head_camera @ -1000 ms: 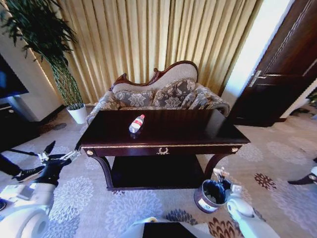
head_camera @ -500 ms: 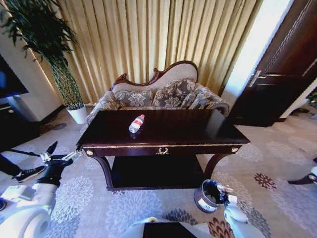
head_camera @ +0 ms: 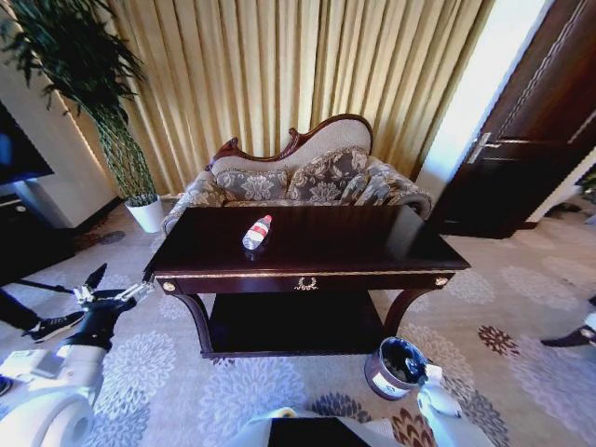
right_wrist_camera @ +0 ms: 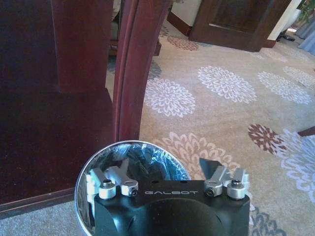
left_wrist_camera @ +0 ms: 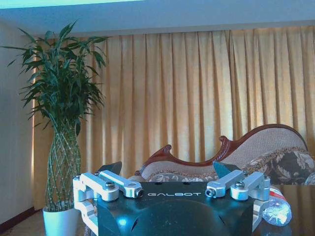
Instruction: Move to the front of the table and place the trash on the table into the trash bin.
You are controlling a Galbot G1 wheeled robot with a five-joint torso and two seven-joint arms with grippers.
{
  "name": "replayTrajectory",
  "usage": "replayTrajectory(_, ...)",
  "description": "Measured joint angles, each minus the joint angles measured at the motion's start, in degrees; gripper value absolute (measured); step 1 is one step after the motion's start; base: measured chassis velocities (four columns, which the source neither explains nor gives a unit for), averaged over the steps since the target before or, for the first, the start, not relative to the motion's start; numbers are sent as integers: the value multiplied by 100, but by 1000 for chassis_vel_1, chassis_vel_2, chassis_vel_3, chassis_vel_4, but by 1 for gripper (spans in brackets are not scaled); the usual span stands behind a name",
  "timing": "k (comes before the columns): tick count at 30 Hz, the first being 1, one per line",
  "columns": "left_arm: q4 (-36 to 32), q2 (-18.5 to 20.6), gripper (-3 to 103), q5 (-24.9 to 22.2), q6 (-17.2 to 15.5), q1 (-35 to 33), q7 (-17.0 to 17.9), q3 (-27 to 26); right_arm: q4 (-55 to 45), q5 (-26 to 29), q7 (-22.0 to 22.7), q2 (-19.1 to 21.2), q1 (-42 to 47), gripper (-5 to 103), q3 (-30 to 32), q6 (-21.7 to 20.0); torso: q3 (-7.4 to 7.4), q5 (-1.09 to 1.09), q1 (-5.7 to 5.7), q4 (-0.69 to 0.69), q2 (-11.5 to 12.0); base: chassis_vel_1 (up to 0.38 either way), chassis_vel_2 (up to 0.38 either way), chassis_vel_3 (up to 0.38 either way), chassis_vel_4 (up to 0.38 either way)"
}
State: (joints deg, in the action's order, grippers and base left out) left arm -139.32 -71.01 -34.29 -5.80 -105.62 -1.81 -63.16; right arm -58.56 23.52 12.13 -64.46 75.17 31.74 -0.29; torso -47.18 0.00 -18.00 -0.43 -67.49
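The table [head_camera: 372, 244] stands ahead of me, dark and glossy, beyond and to the right of my left gripper [head_camera: 104, 289]. One clear bottle [head_camera: 257, 232] lies on its side left of the top's centre. The lower shelf [head_camera: 298, 321] is bare. The trash bin [head_camera: 389, 369] sits on the patterned carpet [head_camera: 521, 317] just under my right gripper [right_wrist_camera: 167, 172].

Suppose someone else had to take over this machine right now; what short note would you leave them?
Left hand: open, holding nothing, above tabletop height beside the table's left front corner.
Right hand: open, holding nothing, directly over the trash bin on the carpet by the table's right front leg.
Trash: a plastic bottle lies on its side on the tabletop, left of centre, untouched.
Done: the robot faces the front of the table.
Left: pick up the bottle and drop it into the bin.
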Motion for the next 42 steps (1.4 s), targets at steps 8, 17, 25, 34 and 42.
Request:
replayTrajectory(8, 2, -11, 100, 0, 7, 9, -2, -2, -15, 152, 0, 28, -1, 100, 1, -10, 0, 0, 0, 0, 0, 0, 0, 0, 0)
replayTrajectory(17, 43, -16, 100, 0, 3, 42, -8, 8, -882, 779, 3, 214, 282, 100, 192, -12, 0, 0, 0, 0, 0, 0, 0, 0, 0)
replayTrajectory(25, 75, 3, 100, -18, -6, 53, -16, -13, -2680, 902, -364, 736, 1179, 100, 837, 534, 0, 1, 0, -2, 0, 0, 0, 0, 0)
replayTrajectory(34, 78, 10, 100, -24, -158, 130, -6, 36, -5443, 1354, -533, 669, 2175, 100, 1328, 483, 0, 0, 0, 0, 0, 0, 0, 0, 0)
replayTrajectory(42, 11, 0, 100, -34, -225, 93, 38, 9, -7232, 1292, -278, 456, 2075, 100, 961, -389, 0, -1, 0, 1, 0, 0, 0, 0, 0)
